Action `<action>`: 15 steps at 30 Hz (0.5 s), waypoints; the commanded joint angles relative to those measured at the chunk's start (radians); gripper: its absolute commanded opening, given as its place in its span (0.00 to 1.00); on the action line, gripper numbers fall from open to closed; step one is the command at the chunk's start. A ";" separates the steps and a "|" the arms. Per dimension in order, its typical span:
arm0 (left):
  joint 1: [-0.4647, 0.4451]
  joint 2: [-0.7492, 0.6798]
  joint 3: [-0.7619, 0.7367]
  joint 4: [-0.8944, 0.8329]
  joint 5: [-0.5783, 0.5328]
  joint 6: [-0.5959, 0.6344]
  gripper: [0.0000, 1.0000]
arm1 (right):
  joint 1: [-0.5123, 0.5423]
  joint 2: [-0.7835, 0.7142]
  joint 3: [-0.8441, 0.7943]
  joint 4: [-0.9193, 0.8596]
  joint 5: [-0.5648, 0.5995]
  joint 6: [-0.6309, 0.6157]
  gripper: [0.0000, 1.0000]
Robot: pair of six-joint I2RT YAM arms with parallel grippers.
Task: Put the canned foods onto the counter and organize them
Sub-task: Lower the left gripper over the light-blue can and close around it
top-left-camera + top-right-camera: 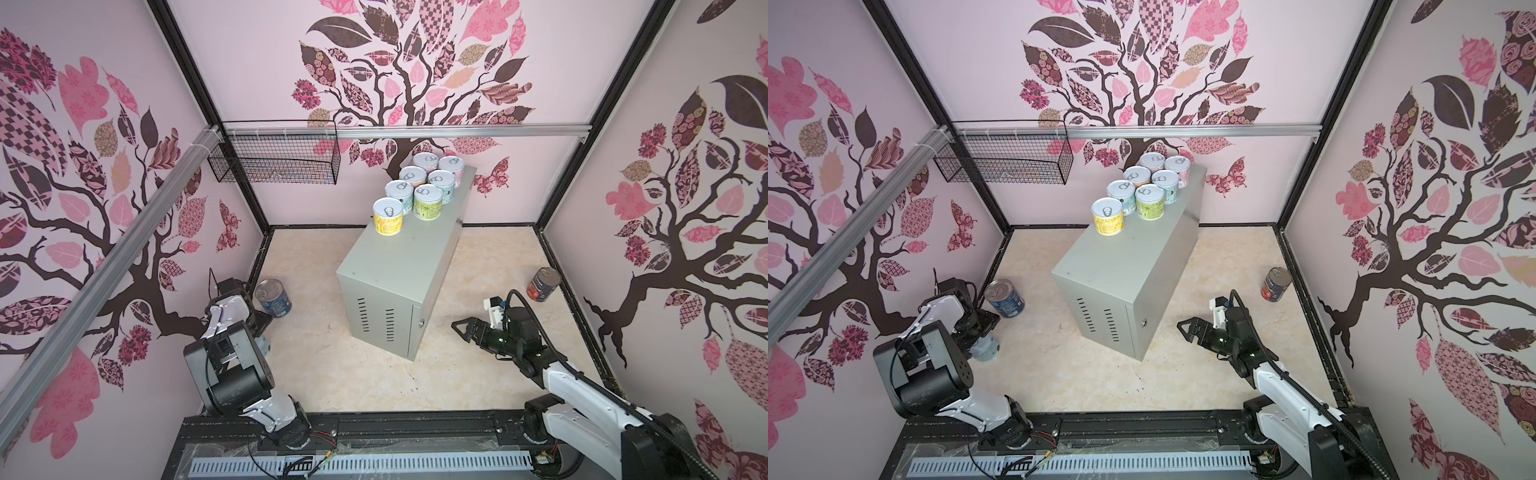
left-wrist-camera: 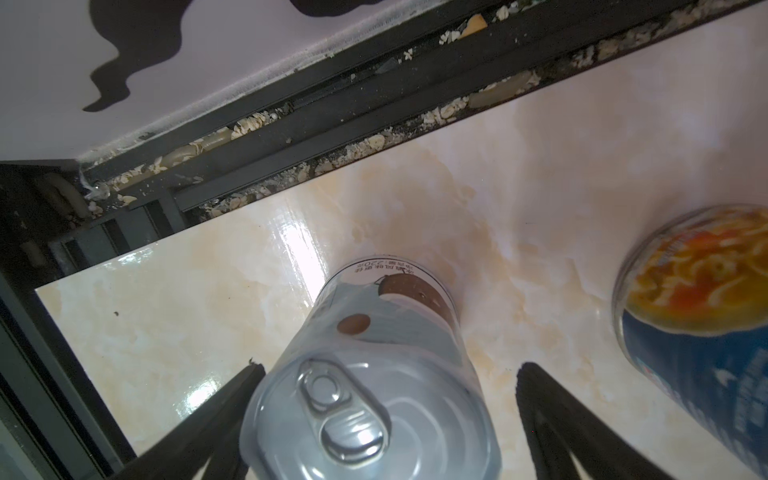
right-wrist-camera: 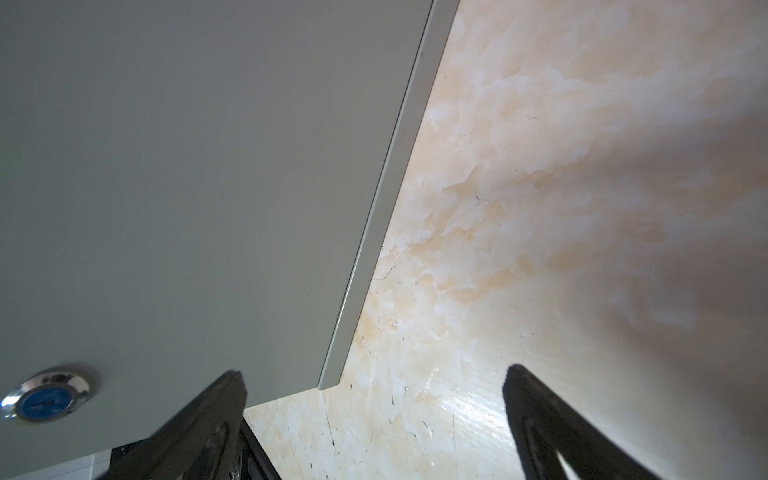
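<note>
Left arm point(image 1: 235, 376): rounded black joint housings joined by glossy white shell links.
Right arm point(image 1: 582, 388): white links, black joints, a small green light point(image 1: 1221, 340).
Ribbed black cable conduit point(image 1: 611, 399): laid along the right arm.
Right gripper fingers point(image 3: 548, 419): matte black, tapering.

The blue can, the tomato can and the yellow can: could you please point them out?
blue can point(image 1: 277, 306): in a top view, on its blue label.
tomato can point(image 1: 538, 289): in a top view, on its red-printed side.
yellow can point(image 1: 388, 226): in a top view, on its yellow label.
</note>
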State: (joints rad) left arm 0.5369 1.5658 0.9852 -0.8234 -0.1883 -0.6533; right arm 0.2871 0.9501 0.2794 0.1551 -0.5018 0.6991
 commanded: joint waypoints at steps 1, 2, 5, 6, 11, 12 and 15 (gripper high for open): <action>0.011 0.024 -0.019 0.016 0.021 0.014 0.96 | 0.007 0.009 0.002 0.011 0.003 -0.013 1.00; 0.011 0.026 -0.020 0.019 0.023 0.015 0.95 | 0.007 0.007 0.001 0.012 0.003 -0.012 1.00; 0.016 0.038 -0.021 0.023 0.034 0.018 0.94 | 0.007 0.008 0.002 0.011 0.003 -0.013 1.00; 0.016 0.045 -0.022 0.023 0.037 0.018 0.94 | 0.007 0.007 0.002 0.011 0.003 -0.012 1.00; 0.017 0.060 -0.021 0.023 0.050 0.022 0.89 | 0.007 0.001 0.001 0.006 0.006 -0.013 1.00; 0.018 0.056 -0.023 0.025 0.051 0.022 0.89 | 0.007 0.000 0.001 0.005 0.007 -0.016 1.00; 0.018 0.047 -0.031 0.027 0.060 0.023 0.84 | 0.007 -0.006 0.001 0.000 0.009 -0.017 1.00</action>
State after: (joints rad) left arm 0.5518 1.6215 0.9833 -0.8127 -0.1520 -0.6369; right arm 0.2871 0.9508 0.2794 0.1547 -0.5011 0.6960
